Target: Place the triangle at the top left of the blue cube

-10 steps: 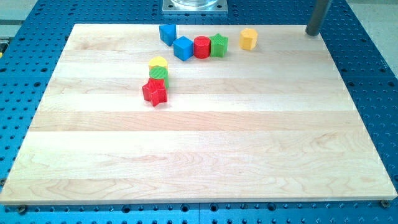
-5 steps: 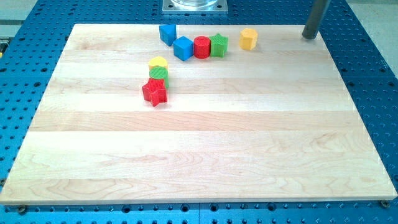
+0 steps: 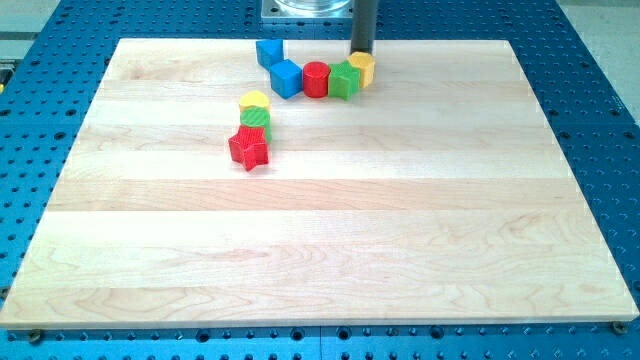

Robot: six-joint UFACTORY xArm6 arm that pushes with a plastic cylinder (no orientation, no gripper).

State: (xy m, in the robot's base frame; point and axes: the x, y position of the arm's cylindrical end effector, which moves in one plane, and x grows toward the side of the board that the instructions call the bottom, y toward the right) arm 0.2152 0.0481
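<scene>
The blue triangle [image 3: 269, 52] lies near the view's top edge of the wooden board, just above and left of the blue cube [image 3: 287, 78]. The cube starts a row with a red cylinder [image 3: 316, 79], a green star [image 3: 343, 80] and a yellow block [image 3: 362, 69], all touching. My tip [image 3: 360, 53] stands at the top of the yellow block, to the right of the triangle and the cube.
A second cluster sits lower left: a yellow block [image 3: 254, 101], a green block [image 3: 256, 119] and a red star [image 3: 248, 148], stacked in a column. The robot's base plate [image 3: 308, 10] is beyond the board's top edge.
My tip swept left from the board's top right corner to the yellow block. The yellow block slid left against the green star, and the row shifted slightly left.
</scene>
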